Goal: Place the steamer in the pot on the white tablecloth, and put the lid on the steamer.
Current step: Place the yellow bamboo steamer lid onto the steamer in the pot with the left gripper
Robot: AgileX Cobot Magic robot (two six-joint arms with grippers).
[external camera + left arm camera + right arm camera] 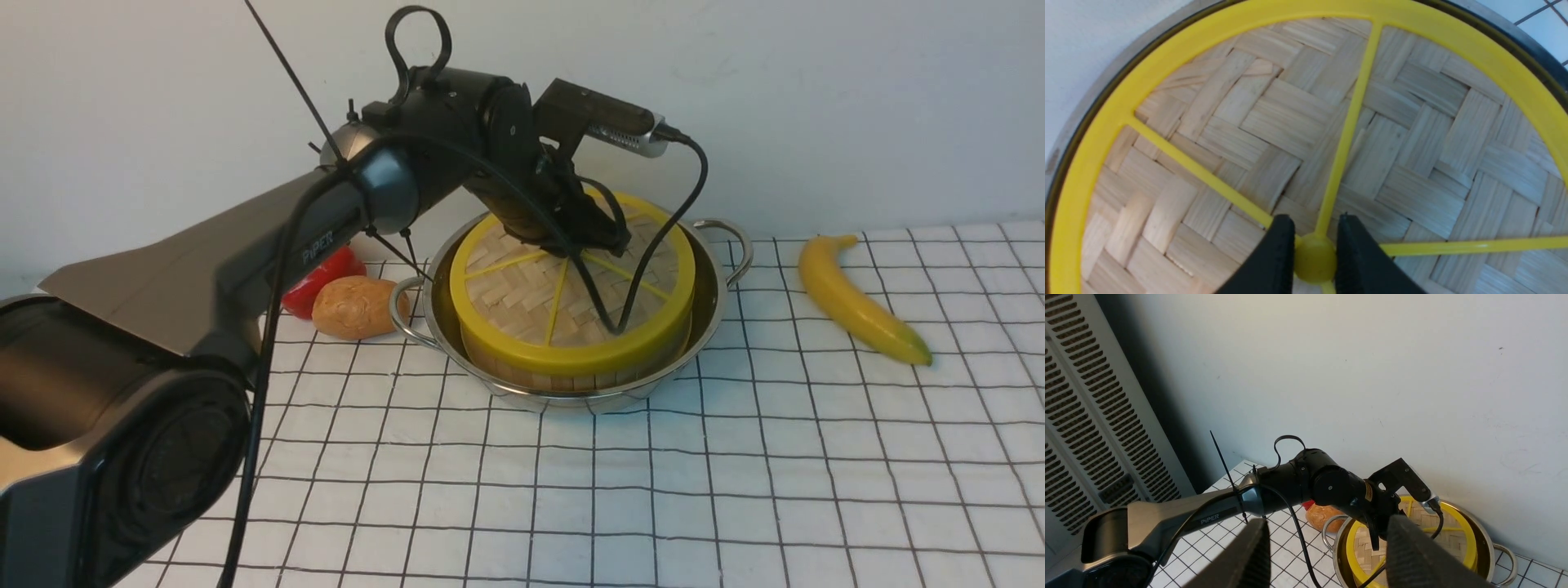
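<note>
The pot (712,298) stands on the white tablecloth (653,490) near the back wall. The steamer (563,380) sits inside it; only its bamboo side wall shows. The lid (522,298) lies on top of the steamer and hides the dumplings. My left gripper (608,241) is over the lid's centre. In the left wrist view the left gripper (1314,218) has its two black fingers closed on the lid's (1412,134) yellow hub. My right gripper (1327,522) is open, empty and high above the table. It points nearly level towards the back wall.
A yellow banana (857,302) lies right of the pot. A potato (355,306) and a red pepper (314,286) lie left of it, behind my left arm. The wall is just behind the pot. A slotted panel (1086,416) stands at the far left.
</note>
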